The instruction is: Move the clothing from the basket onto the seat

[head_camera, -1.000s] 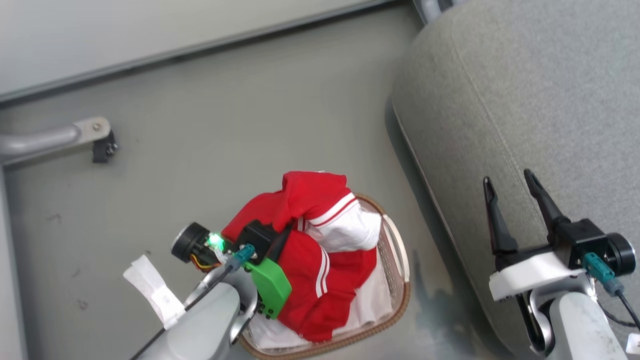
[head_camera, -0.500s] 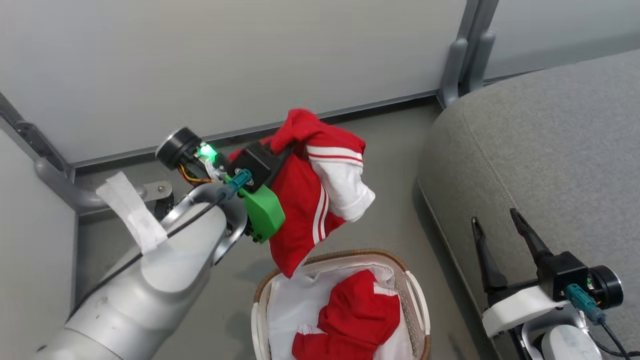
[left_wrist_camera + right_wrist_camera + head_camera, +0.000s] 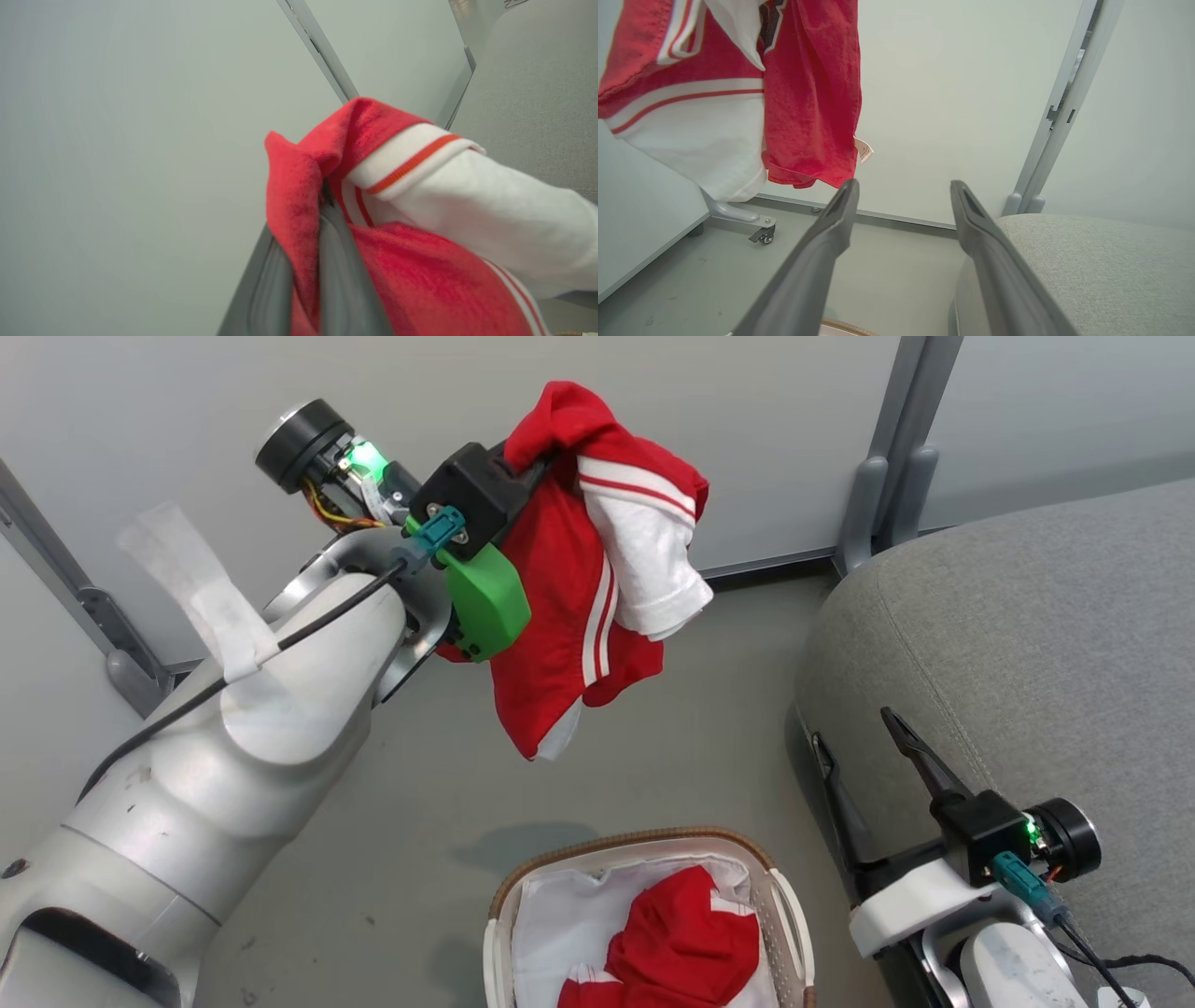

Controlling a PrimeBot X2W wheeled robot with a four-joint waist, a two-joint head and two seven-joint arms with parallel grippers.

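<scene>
The left pincer (image 3: 325, 198), clamped on a red-and-white garment (image 3: 569, 597), holds it high above the basket (image 3: 597, 847), where a second red garment (image 3: 681, 943) lies. Its small white tag (image 3: 865, 150) is unreadable. The right pincer (image 3: 851, 728) stands apart beside the grey seat (image 3: 1046, 644).

Left end effector (image 3: 532, 471) pinched, right end effector (image 3: 851, 730) spread.

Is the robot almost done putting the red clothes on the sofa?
Not yet. Done: one red garment is out of the basket. In hand: the left gripper holds it up in the air. Left: carrying it to the seat, then moving the second red garment lying in the basket.
</scene>
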